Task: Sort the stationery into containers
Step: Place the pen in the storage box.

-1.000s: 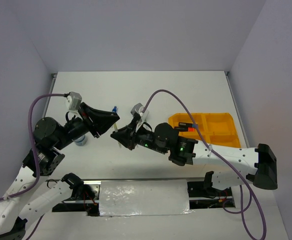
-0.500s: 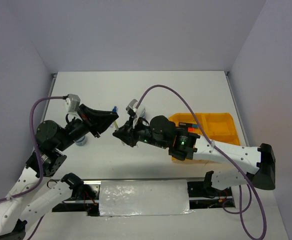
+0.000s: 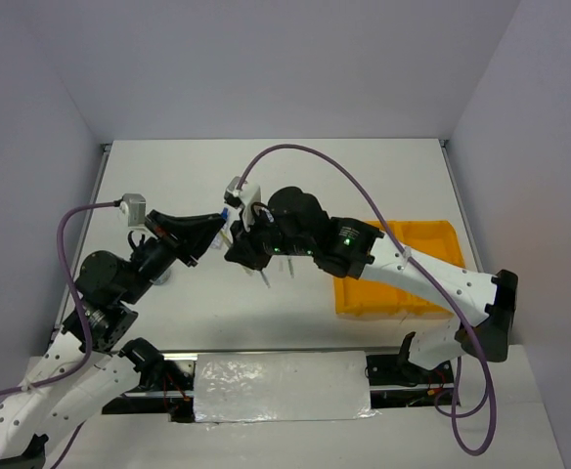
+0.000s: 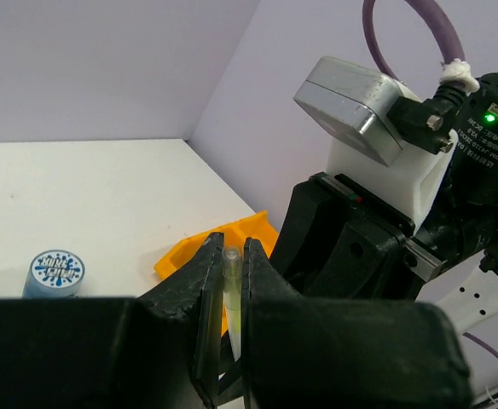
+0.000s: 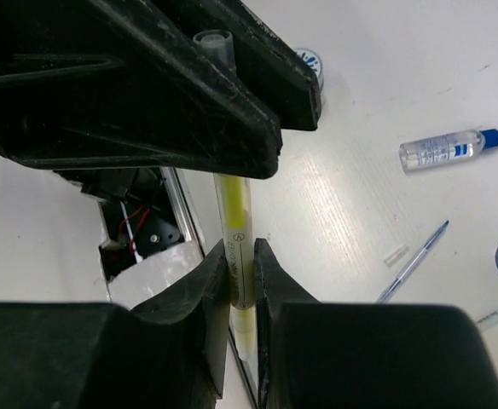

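— Starting with the containers: where are they, and what is in them?

— The orange-yellow tray [image 3: 440, 256] lies on the right side of the white table [image 3: 364, 166]. The right arm [image 3: 422, 274] stretches across its left half and hides most of the compartments. I cannot tell what lies in any of them. From the left wrist only one corner of the tray shows.

— And the grippers?

— Both are clamped on one yellow pen [image 5: 232, 200], held in the air left of the tray and well above the table. The left gripper [image 4: 231, 256] pinches the pen just under its clear upper end, jaws narrow. The right gripper [image 5: 239, 256] squeezes the barrel lower down, jaws equally narrow. The two sets of fingers sit close together along the pen.

— Which stationery is outside the tray?

— On the table, under the right wrist, lie a blue-capped clear bottle [image 5: 449, 146] on its side and a thin blue pen [image 5: 415, 260], apart from each other. A round blue-white pot [image 4: 57, 273] stands upright on the table, left of the tray's corner in the left wrist view.
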